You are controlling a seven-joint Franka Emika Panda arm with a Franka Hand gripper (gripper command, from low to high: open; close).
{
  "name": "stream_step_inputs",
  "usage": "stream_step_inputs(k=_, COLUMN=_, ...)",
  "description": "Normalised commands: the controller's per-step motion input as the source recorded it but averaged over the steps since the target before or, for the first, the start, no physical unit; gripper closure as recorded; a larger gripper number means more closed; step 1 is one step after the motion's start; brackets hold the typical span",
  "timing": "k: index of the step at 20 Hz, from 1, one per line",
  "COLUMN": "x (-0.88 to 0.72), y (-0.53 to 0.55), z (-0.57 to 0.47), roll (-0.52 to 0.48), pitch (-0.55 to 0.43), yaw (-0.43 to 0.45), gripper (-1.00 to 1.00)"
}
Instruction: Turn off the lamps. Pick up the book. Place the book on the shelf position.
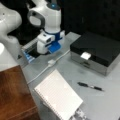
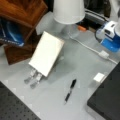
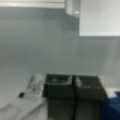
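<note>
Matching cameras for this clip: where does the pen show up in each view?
Front view: pen right of centre, right of the book.
Front view: pen bottom centre, right of the book.
Wrist view: not in it.
Shared landmark: the black-lidded box.

A black-lidded box (image 1: 96, 51) with a metal front stands at a front view's right, on the grey tabletop (image 1: 105, 100). A black pen (image 1: 90, 86) lies near it. A white cable (image 1: 47, 67) with a small switch crosses the tabletop. A white lampshade (image 2: 68, 11) stands at a front view's top.
</note>
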Motion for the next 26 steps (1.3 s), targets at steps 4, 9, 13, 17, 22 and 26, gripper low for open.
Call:
stream_step_inputs(k=4, x=0.16, y=0.07, z=0.38, roll=0.133, pitch=0.102, yaw=-0.040, gripper=1.00)
stream_step_inputs(k=9, x=0.21, y=0.07, z=0.47, roll=0.108, pitch=0.156, yaw=-0.013, gripper=1.00)
stream_step_inputs(k=13, x=0.26, y=0.00, z=0.45, roll=0.051, pitch=0.116, yaw=0.041, gripper=1.00)
stream_step_inputs(k=17, x=0.28, y=-0.09, z=0.34, roll=0.009, pitch=0.076, yaw=0.112, gripper=1.00)
stream_step_inputs(k=22, x=0.26, y=-0.15, z=0.13, roll=0.001, pitch=0.031, yaw=0.192, gripper=-1.00)
stream_step_inputs(k=26, x=0.22, y=-0.15, z=0.03, roll=0.008, pitch=0.004, yaw=0.215, gripper=-1.00)
